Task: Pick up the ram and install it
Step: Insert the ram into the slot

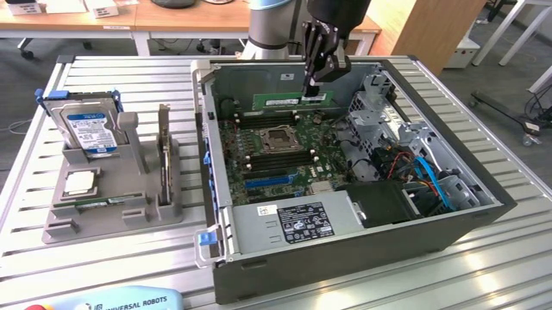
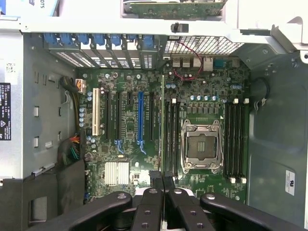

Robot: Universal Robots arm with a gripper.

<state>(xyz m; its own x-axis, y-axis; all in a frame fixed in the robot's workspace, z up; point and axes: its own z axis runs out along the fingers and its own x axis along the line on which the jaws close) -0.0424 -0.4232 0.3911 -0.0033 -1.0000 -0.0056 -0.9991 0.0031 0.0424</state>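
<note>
Gripper is clamped on the ram, hovering over the motherboard, so install stage I'd say, and it needs its edge dead square over a DIMM slot.

The exterior view looks down slantwise over the whole open computer case, while the wrist view, just behind the fingers, faces its motherboard closely, the part both share.

In the case, ram in claw above motherboard; holder with hard drive at the exterior view's left.
</note>
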